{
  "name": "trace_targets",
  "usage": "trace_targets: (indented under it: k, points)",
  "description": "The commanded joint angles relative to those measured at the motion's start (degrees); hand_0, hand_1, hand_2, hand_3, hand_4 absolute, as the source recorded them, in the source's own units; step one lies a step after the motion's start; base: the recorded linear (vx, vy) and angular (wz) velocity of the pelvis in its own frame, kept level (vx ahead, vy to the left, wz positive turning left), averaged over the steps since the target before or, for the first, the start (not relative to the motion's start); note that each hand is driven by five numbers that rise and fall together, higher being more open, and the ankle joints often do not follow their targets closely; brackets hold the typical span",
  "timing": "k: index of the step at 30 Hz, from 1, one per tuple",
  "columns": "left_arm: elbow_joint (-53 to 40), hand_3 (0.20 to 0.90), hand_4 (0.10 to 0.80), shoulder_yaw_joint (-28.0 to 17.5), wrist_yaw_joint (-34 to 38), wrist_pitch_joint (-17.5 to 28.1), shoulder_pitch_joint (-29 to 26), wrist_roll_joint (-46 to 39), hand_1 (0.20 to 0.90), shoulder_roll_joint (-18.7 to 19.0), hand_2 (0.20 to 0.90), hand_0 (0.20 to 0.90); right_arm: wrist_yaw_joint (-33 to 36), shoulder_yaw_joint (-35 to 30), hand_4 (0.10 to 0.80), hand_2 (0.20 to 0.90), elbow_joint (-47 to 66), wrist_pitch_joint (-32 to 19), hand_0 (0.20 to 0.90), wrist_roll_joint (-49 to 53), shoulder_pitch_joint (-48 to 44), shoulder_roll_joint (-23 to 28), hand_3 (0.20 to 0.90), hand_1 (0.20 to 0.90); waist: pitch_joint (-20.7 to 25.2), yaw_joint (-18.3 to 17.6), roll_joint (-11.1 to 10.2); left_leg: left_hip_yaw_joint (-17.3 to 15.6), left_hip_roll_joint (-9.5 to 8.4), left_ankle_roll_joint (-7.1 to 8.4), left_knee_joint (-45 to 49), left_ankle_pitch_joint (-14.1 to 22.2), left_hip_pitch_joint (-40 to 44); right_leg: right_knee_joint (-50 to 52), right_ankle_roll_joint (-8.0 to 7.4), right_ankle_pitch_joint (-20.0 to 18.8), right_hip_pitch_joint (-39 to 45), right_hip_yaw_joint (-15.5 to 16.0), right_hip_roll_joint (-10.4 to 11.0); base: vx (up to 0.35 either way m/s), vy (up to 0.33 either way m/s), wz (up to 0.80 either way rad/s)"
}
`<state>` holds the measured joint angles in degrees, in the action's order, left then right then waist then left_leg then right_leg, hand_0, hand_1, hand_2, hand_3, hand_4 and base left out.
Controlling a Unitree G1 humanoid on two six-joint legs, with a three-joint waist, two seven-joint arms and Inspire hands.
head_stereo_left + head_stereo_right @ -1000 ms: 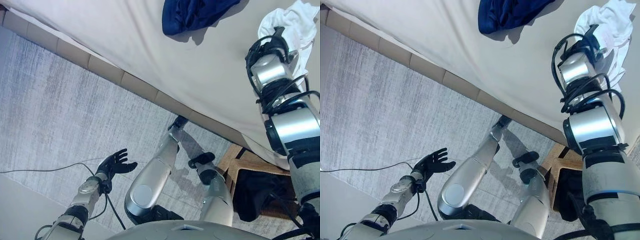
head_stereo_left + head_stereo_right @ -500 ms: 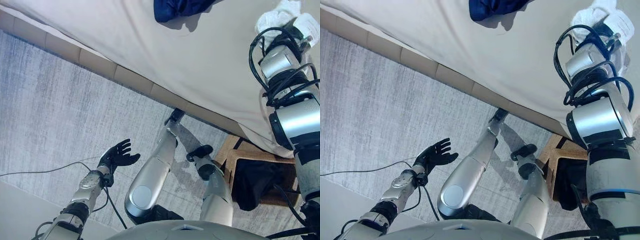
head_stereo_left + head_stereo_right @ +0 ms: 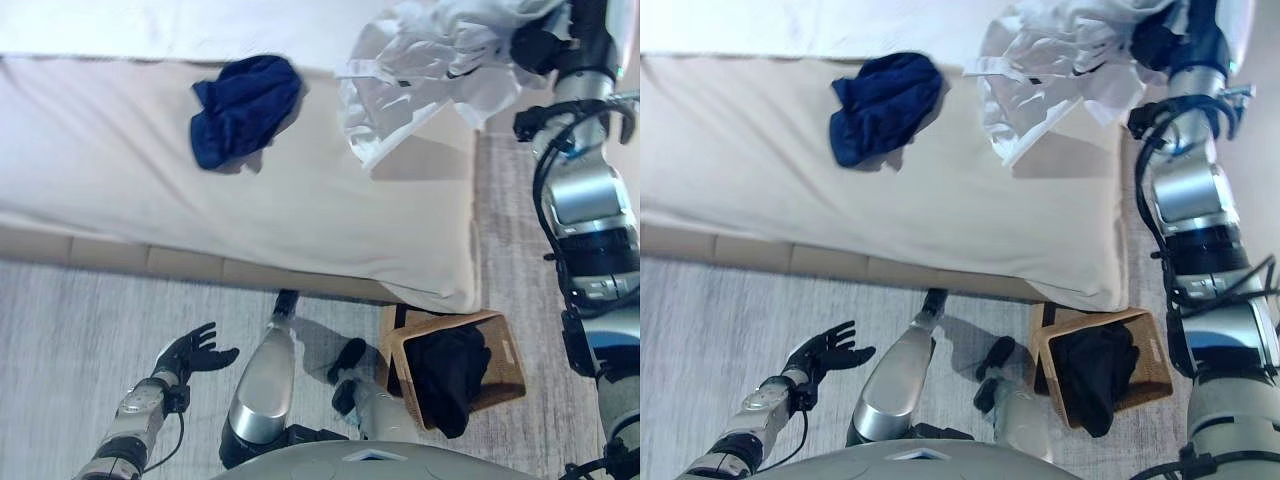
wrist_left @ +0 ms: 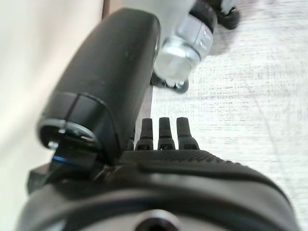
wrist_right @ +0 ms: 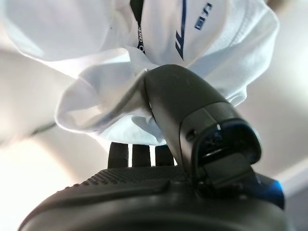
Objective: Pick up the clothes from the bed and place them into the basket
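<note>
My right hand [image 3: 541, 46] is raised at the upper right, shut on a white garment [image 3: 420, 70] that hangs crumpled over the bed's far right corner. In the right wrist view my thumb [image 5: 183, 103] pinches the white cloth [image 5: 144, 43] against the fingers. A navy garment [image 3: 245, 108] lies bunched on the cream bed [image 3: 120, 200]. The woven basket [image 3: 509, 366] stands on the floor below the bed's corner, under my right arm. My left hand [image 3: 190, 352] hangs open low on the left above the floor, its straight fingers [image 4: 163, 134] holding nothing.
Dark clothing [image 3: 448, 372] lies in the basket. The tan bed base [image 3: 150, 260] runs along the mattress front. Grey carpet [image 3: 70, 330] stretches to the left, and a strip of carpet [image 3: 500, 200] lies beside the bed's right side.
The camera has swung, so more of the bed now shows. My right hand has closed on the white garment and lifted it off the mattress. The left hand stays low and open.
</note>
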<state>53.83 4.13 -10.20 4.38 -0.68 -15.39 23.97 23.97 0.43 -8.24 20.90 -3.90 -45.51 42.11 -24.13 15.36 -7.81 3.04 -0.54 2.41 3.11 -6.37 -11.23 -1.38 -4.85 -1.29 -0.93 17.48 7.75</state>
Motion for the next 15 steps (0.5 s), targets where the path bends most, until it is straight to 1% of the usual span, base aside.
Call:
trace_targets:
  k: [1, 2, 4, 7, 10, 12, 15]
  points:
    - [6.87, 0.9, 0.8, 3.33, 1.01, 0.0, 3.74, 4.48, 0.9, -3.53, 0.9, 0.9, 6.45, -3.64, 0.1, 0.3, 4.77, -6.82, 0.3, -3.62, 5.17, 10.21, 0.2, 0.3, 15.38, -5.72, 3.82, -3.31, 1.34, -0.69, -6.46, 4.14, 7.0, 0.78, 0.21, 3.09, 2.89, -2.03, -3.12, 0.029, 0.005, -0.44]
    - [7.32, 0.9, 0.8, 3.52, 1.33, -0.11, 3.51, 4.75, 0.9, -3.94, 0.9, 0.9, 6.77, -4.11, 0.1, 0.3, 5.31, -7.03, 0.3, -3.35, 6.16, 10.49, 0.2, 0.3, 16.1, -6.63, 3.93, -3.81, 1.4, -0.71, -6.67, 4.38, 7.7, 0.5, 0.26, 2.87, 2.94, -2.38, -3.21, 0.034, -0.013, -0.53]
    - [8.35, 0.9, 0.8, 4.14, 1.57, -1.3, 2.58, 6.04, 0.9, -5.0, 0.9, 0.9, 6.69, -6.86, 0.1, 0.3, 7.49, -7.75, 0.3, -3.24, 10.78, 10.89, 0.2, 0.3, 18.11, -9.57, 4.52, -5.94, 1.53, -0.89, -7.22, 5.37, 10.33, 0.01, 0.49, 2.57, 3.4, -4.28, -3.58, 0.038, -0.026, -0.49]
    - [9.02, 0.9, 0.8, 4.43, 1.55, -2.12, 1.76, 7.38, 0.9, -5.43, 0.9, 0.9, 7.03, -9.68, 0.1, 0.3, 8.97, -8.86, 0.3, -2.66, 15.66, 11.11, 0.2, 0.3, 19.37, -12.23, 4.96, -7.92, 1.71, -0.98, -7.31, 6.63, 12.52, -0.52, 0.69, 2.44, 3.97, -5.99, -3.97, 0.017, -0.053, -0.48]
    - [9.29, 0.9, 0.8, 5.44, 1.72, -3.5, 0.44, 7.97, 0.9, -5.83, 0.9, 0.9, 6.47, -11.38, 0.1, 0.3, 9.5, -11.56, 0.3, -2.98, 21.0, 9.37, 0.2, 0.3, 20.15, -14.9, 5.47, -9.78, 1.65, -1.17, -7.28, 7.89, 14.49, -1.11, 0.71, 2.13, 4.5, -7.99, -4.43, 0.014, -0.088, -0.55]
    - [9.05, 0.9, 0.8, 5.72, 1.3, -4.26, 0.01, 8.83, 0.9, -6.01, 0.9, 0.9, 4.1, -11.93, 0.1, 0.3, 9.53, -12.84, 0.3, -3.47, 24.86, 7.76, 0.2, 0.3, 20.48, -16.42, 5.91, -10.86, 1.66, -1.24, -7.43, 8.55, 15.73, -1.56, 0.67, 1.88, 4.83, -9.06, -4.72, 0.008, -0.095, -0.43]
    - [8.17, 0.9, 0.8, 6.52, 1.01, -4.67, 0.32, 9.84, 0.9, -6.13, 0.9, 0.9, -0.06, -12.04, 0.1, 0.3, 7.64, -13.52, 0.3, -4.35, 30.76, 5.48, 0.2, 0.3, 20.34, -17.94, 6.39, -12.25, 1.84, -1.4, -7.57, 9.11, 16.94, -1.79, 0.56, 1.68, 5.16, -9.81, -4.73, -0.01, -0.121, -0.41]
